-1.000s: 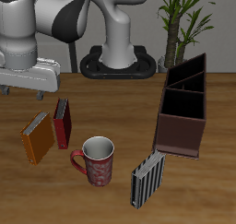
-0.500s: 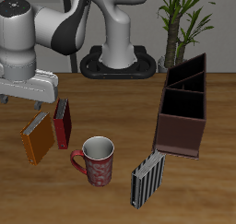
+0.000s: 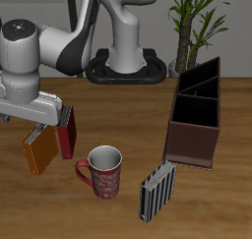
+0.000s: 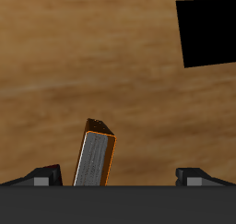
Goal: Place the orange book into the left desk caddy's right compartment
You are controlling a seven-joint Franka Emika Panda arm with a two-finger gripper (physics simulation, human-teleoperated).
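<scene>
The orange book (image 3: 39, 155) lies on the table near its front, pale page edges showing; the wrist view shows the orange book (image 4: 95, 156) standing between my two fingertips with a small gap on the left and a wide one on the right. My gripper (image 3: 39, 131) hangs open just above it, partly hiding its far end. The dark red book (image 3: 67, 134) stands right beside the orange one. The left desk caddy (image 3: 197, 110), a dark reddish-brown box with dividers, sits far across the table.
A red patterned mug (image 3: 102, 170) stands near the front edge. A black-and-white striped book (image 3: 157, 191) stands in front of the caddy. The robot base (image 3: 126, 66) and a potted plant (image 3: 197, 17) are at the back.
My gripper has come down and forward over the orange book, now covering its far end. The books, mug and caddy have not moved.
</scene>
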